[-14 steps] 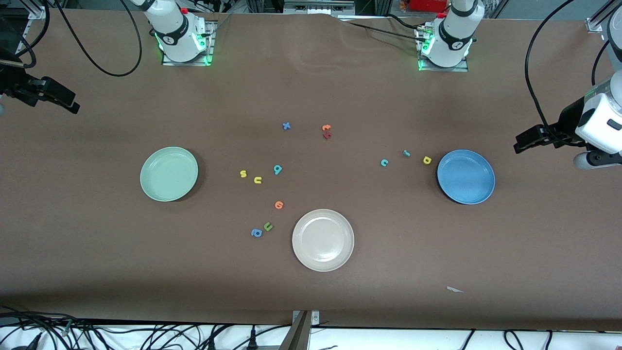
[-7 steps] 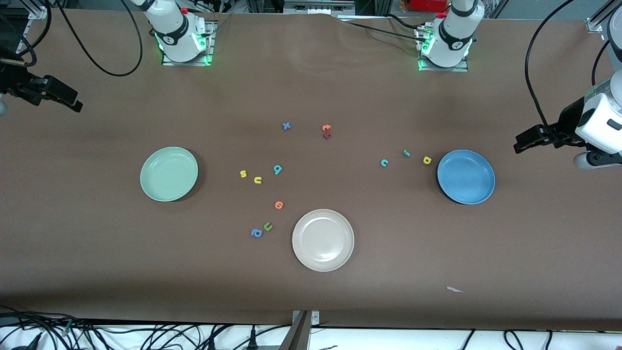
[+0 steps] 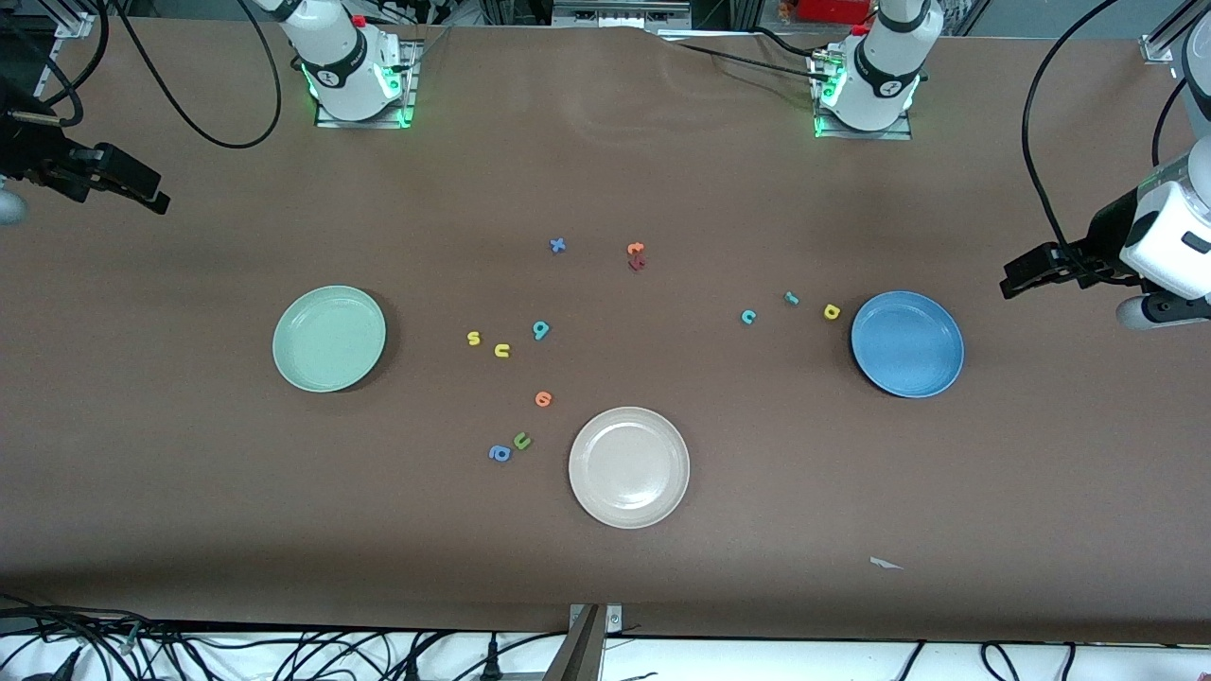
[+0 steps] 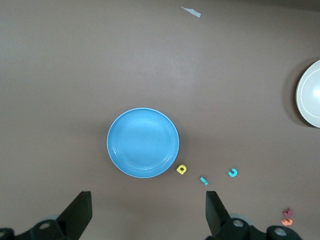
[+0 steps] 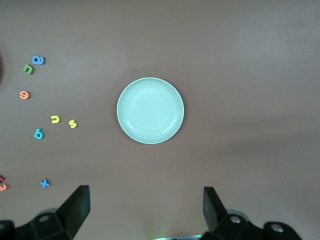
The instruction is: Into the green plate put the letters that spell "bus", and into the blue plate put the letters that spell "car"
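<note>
All three plates lying empty; right gripper (image 5: 145,215) and left gripper (image 4: 148,215) hovering wide open at table ends; approaching the yellow "s" (image 3: 474,338) squarely advised.

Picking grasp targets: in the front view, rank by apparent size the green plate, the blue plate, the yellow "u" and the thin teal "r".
1. The green plate and the blue plate look alike, so they are not ranked.
2. The yellow "u", far smaller.
3. The thin teal "r", smallest.
</note>
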Robot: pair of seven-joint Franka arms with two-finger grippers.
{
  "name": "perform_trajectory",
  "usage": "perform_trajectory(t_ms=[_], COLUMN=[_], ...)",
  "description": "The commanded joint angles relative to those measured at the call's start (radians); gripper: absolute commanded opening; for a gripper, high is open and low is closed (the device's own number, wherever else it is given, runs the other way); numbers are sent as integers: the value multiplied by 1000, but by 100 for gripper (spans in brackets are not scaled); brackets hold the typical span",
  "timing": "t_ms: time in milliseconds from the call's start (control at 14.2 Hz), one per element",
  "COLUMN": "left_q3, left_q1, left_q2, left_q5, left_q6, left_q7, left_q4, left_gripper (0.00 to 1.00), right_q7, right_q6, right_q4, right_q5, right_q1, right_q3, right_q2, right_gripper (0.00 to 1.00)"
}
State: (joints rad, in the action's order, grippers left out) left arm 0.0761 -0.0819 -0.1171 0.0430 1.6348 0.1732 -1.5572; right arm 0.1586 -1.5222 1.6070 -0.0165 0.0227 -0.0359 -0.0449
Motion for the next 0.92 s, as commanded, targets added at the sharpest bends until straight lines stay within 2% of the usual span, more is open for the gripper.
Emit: perform_trajectory(t_ms=[0, 846], left_q3=[8, 8], left_q1=[-4, -2], left_q2=[8, 8], left_q5=[25, 25], left_q6=[-15, -15], left_q7=[-20, -9], left_q4=[2, -1], left_gripper=[100, 100], right_q7=[9, 12], right_q6=[23, 23], right_q4=[-22, -22], right_q5=[-8, -13], right_q1=[-3, -1], right_q3=[-4, -2], right_q2=[2, 2], right_gripper=[100, 100])
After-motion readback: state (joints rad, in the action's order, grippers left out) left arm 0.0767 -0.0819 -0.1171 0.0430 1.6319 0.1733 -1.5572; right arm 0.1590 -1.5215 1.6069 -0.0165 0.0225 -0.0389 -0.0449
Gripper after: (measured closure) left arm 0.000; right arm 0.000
